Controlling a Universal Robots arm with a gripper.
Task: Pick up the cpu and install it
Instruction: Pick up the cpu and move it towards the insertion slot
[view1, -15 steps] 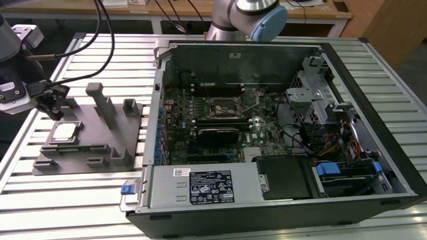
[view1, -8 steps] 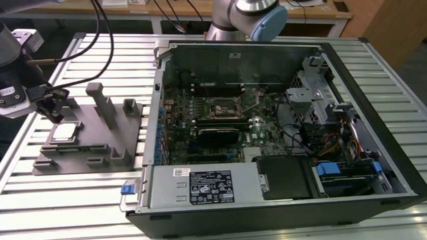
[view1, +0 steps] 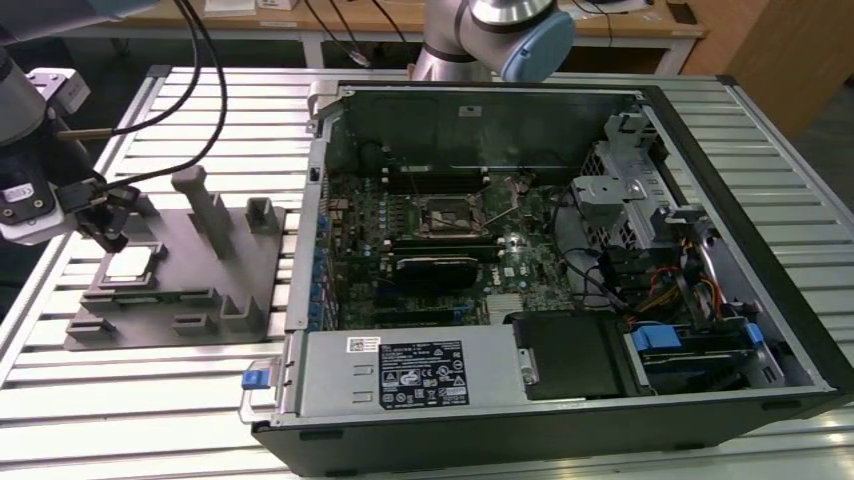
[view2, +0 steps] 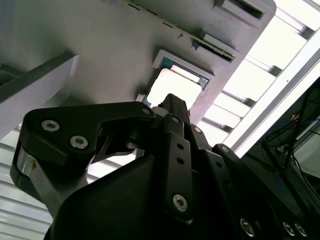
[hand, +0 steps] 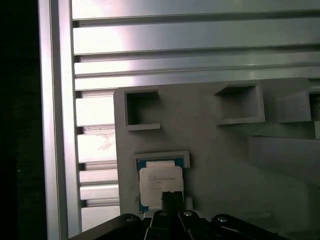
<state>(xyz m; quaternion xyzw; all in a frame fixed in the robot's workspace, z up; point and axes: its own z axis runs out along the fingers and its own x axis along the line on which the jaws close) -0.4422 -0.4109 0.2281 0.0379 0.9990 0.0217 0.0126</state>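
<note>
The cpu (view1: 134, 265) is a small pale square chip lying flat in a framed recess near the exterior view's left end of the grey tray (view1: 200, 295). My gripper (view1: 110, 238) hangs just above it, a little towards the tray's outer edge, and is not touching it. In both wrist views the black fingertips sit together as one narrow tip with nothing between them. That tip overlaps the edge of the cpu (hand: 159, 177) in the first wrist view. In the second wrist view the cpu (view2: 175, 89) shows just beyond the gripper (view2: 169, 100).
An open computer case (view1: 694, 150) lies on the slatted metal table (view1: 200, 100) at the exterior view's right, with its motherboard socket (view1: 447, 213) exposed. Upright posts (view1: 207, 205) rise from the tray close to the gripper. Cables hang beside the arm.
</note>
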